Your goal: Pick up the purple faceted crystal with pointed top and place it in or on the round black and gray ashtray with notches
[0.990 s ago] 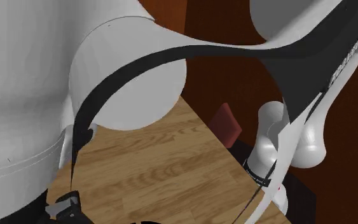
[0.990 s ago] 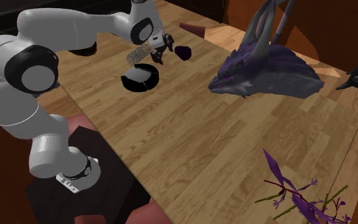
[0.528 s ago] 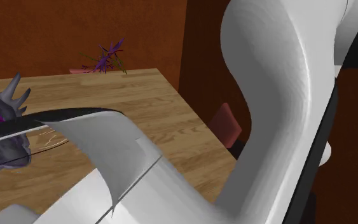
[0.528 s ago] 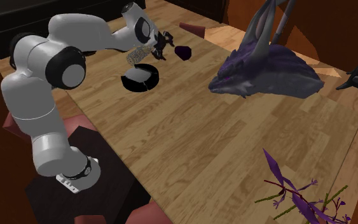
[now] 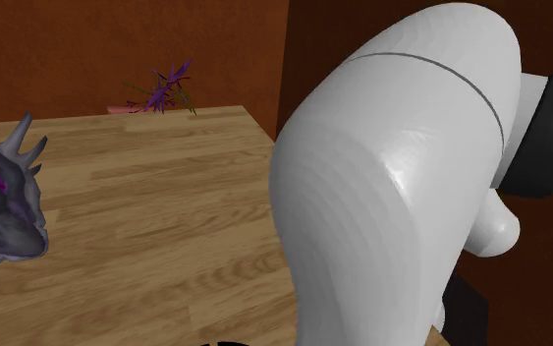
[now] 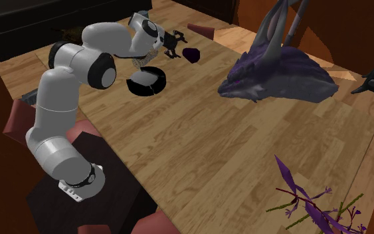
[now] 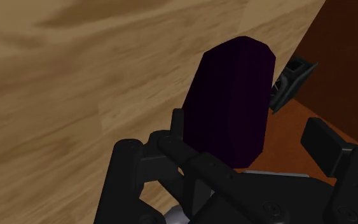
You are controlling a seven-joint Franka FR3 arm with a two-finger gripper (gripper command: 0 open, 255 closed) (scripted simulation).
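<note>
The gripper (image 6: 174, 44) is held, fingers apart, just short of the crystal (image 7: 231, 102) — the ashtray (image 6: 146, 80) is seen near it, toward the second exterior view's left.

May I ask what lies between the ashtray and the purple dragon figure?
Bare tabletop separates ashtray from dragon figure, per the second exterior view.

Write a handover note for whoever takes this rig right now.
Gripper: open, fingers apart, with the crystal just ahead of them and not clasped.
Crystal: dark purple, resting on the wooden table, apart from the ashtray.
Ashtray: round, black and grey, on the table under the arm's wrist; the crystal is not in it.
Done: approach to the crystal.
Left: close on the crystal, lift it, set it in the ashtray.
</note>
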